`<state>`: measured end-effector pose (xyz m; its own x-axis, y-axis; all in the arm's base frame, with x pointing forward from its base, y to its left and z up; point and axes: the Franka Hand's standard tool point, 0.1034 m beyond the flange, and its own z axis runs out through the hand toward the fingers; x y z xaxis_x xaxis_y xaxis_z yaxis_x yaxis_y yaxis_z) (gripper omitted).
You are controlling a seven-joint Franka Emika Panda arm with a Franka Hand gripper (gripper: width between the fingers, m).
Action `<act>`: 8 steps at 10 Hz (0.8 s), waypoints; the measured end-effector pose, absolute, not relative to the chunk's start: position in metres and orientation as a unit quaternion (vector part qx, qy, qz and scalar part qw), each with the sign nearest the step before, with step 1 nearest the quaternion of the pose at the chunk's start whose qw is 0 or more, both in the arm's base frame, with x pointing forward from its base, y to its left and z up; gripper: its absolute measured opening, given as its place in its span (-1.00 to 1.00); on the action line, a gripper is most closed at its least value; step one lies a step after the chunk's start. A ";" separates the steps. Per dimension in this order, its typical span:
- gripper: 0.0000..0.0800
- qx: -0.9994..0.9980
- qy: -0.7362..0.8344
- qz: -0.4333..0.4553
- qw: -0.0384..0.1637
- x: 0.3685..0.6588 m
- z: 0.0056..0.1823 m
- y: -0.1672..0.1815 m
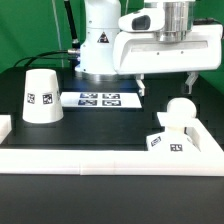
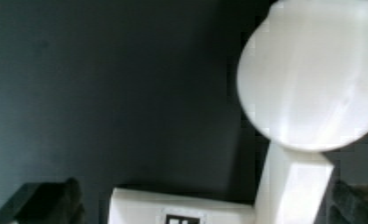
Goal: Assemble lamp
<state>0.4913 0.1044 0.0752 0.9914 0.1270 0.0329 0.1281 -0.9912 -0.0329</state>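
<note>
Toward the exterior view's right of the marker board (image 1: 98, 98), and nearer the camera than it, the bulb (image 1: 180, 111) and the base (image 1: 167, 142) appear together. Whether the neck is seated in the base or the bulb is off it cannot be told. The base shows black-and-white tags on its near face and rests on the dark desk (image 1: 100, 125), just behind the long white rail (image 1: 110, 158) that runs across the front, well forward of the board. Above the bulb, higher than the board and to the same side of it, the end effector (image 1: 167, 85) hangs from the white arm (image 1: 100, 40) with its jaws spread wide and nothing between them; the fingertips look clear of the ball, though only just. On the board's other side, to the exterior view's left, the shade (image 1: 40, 95) sits on the desk by itself, narrow end up, a tag facing the camera, well apart from the other two parts. The wrist view shows the bulb (image 2: 314, 80) large and close, a white rail running down from beside it past the tagged base (image 2: 172, 208), with a dark finger (image 2: 39, 200) off to each side against the desk (image 2: 92, 90).
</note>
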 end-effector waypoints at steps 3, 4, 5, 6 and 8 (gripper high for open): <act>0.75 -0.997 -0.077 -0.012 0.021 0.479 0.077 0.127; 0.75 -0.996 -0.081 -0.011 0.022 0.478 0.076 0.134; 0.75 -0.997 -0.078 -0.010 0.022 0.476 0.073 0.139; 0.75 -0.997 -0.073 -0.007 0.022 0.477 0.067 0.146; 0.75 -0.997 -0.070 -0.001 0.021 0.481 0.060 0.145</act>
